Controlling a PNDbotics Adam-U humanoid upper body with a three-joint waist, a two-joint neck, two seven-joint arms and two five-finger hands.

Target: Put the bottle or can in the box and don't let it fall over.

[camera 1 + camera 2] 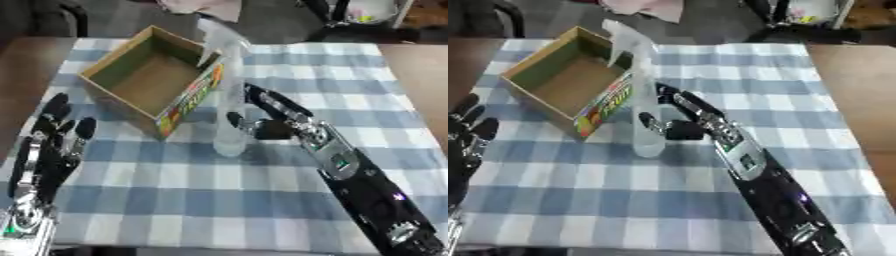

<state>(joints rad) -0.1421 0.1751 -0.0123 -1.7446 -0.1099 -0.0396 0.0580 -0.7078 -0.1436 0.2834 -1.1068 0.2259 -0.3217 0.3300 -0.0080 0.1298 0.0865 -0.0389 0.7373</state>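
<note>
I'm bringing the right hand [273,120] in against the spray bottle [229,100], a tall clear one standing upright on the checked cloth [262,195] just beside the near corner of the open cardboard box [149,75]. My fingers are reaching along its far side and the thumb is curling in at the front low down, so I'm reading it as a pinch still open at the lower body, though I can't tell whether both sides are actually touching. That's what is worrying me: the bottle is tall and top-heavy, and I'd be gripping low, so it could tip as I'm lifting. The box wall is also standing right in the path, and clipping it with the base could knock the bottle over. The left hand [48,150] is resting open at the lower left, fingers up.
</note>
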